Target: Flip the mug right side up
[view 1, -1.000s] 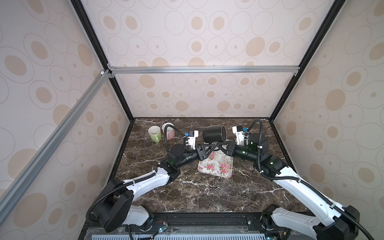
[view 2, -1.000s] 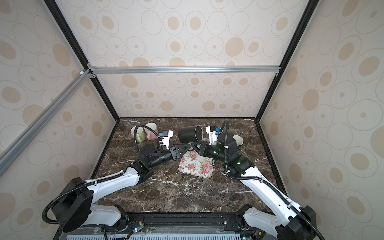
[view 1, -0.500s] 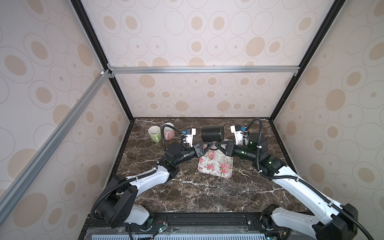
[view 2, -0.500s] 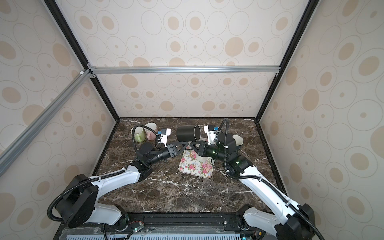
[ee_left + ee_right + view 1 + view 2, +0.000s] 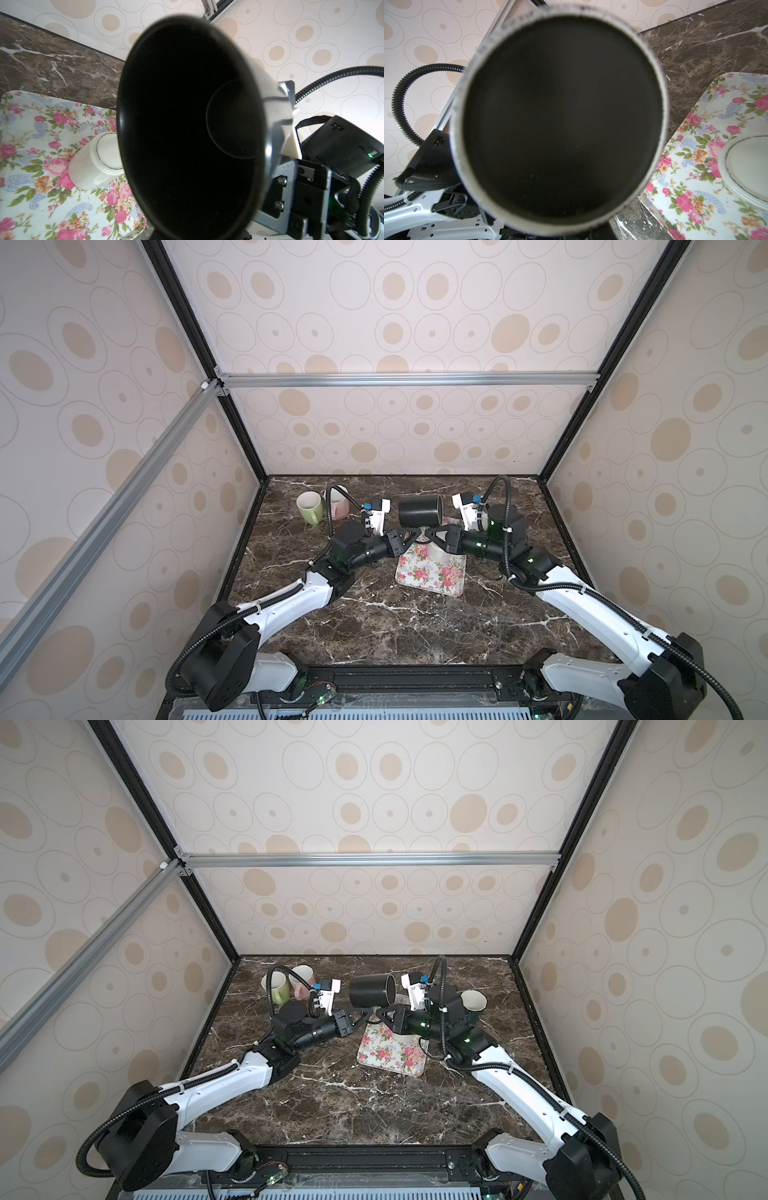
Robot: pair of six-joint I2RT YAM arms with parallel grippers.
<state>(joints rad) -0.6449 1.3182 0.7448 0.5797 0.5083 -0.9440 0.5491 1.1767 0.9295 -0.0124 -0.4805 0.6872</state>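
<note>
We see the black mug on its side above the floral tray's far edge. Long axis is level, mouth toward the left gripper, base toward the right gripper. Right jaws clamp it from below. Left jaws are together under it, and we can't tell whether they grip. Handle is hidden.

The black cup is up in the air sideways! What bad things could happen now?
1. The black mug hangs on its side, pinched only at its underside, maybe by the left gripper as well as the right gripper. It might slip and fall.
2. The upside-down white bowl on the floral tray sits nearly below, so a fall could crack both.
3. If both arms have hold of it and pull different ways, the mug could twist loose.
</note>
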